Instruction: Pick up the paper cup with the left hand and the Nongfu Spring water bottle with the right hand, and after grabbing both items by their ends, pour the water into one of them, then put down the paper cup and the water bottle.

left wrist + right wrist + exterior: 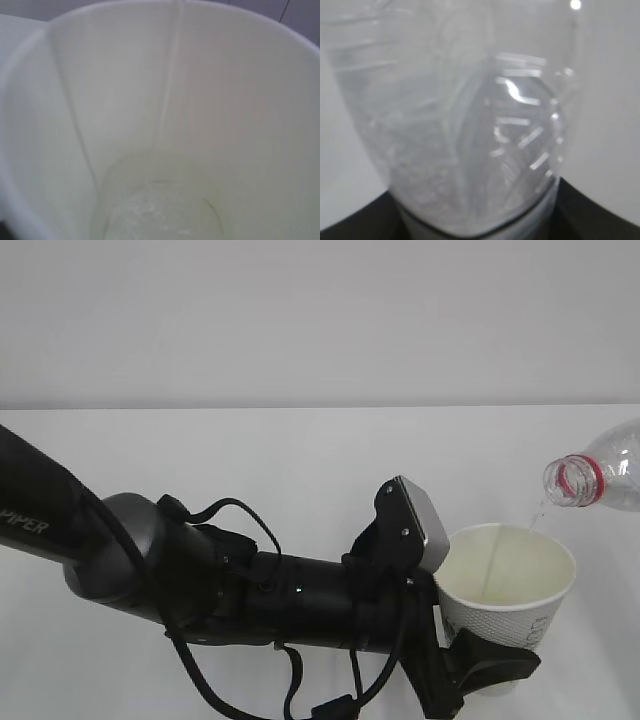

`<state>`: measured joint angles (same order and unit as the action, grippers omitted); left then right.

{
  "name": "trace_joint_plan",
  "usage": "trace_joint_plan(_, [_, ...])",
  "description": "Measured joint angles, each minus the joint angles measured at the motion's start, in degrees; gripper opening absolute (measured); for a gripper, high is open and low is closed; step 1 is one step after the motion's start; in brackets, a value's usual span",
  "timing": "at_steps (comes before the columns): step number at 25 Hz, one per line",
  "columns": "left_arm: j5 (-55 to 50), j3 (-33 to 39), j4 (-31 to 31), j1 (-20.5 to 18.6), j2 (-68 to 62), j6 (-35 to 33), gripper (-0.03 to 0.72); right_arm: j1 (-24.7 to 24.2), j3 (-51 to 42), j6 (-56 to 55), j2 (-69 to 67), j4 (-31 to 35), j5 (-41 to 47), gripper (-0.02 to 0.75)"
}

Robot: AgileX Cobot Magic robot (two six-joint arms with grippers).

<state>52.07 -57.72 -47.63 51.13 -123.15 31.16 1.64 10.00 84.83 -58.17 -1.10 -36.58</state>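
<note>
White, black and a single touch of red.
The paper cup [508,592] is white outside with rows of small raised dots and faint grey lettering, and pale cream inside [165,125]. The bottle [600,477] is clear plastic with a red ring at its neck; its ribbed wall [470,125] looks colourless close up. The arm [200,580] is black, with white "PIPER" lettering and a grey-faced block. The table [250,460] is white.
</note>
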Motion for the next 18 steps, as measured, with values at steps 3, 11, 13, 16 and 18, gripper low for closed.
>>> trace_joint_plan(3, [0.0, 0.0, 0.0, 0.0, 0.0, 0.0, 0.544, 0.0, 0.0, 0.0, 0.0, 0.0, -0.2, 0.401])
trace_joint_plan(11, [-0.2, 0.0, 0.0, 0.0, 0.0, 0.0, 0.544, 0.0, 0.0, 0.4, 0.0, 0.0, -0.6, 0.401])
trace_joint_plan(13, [-0.2, 0.0, 0.0, 0.0, 0.0, 0.0, 0.544, 0.0, 0.0, 0.4, 0.0, 0.0, -0.8, 0.401])
trace_joint_plan(16, [-0.3, 0.0, 0.0, 0.0, 0.0, 0.0, 0.544, 0.0, 0.0, 0.5, 0.0, 0.0, -0.8, 0.401])
trace_joint_plan(18, [-0.4, 0.0, 0.0, 0.0, 0.0, 0.0, 0.544, 0.0, 0.0, 0.5, 0.0, 0.0, -0.8, 0.401])
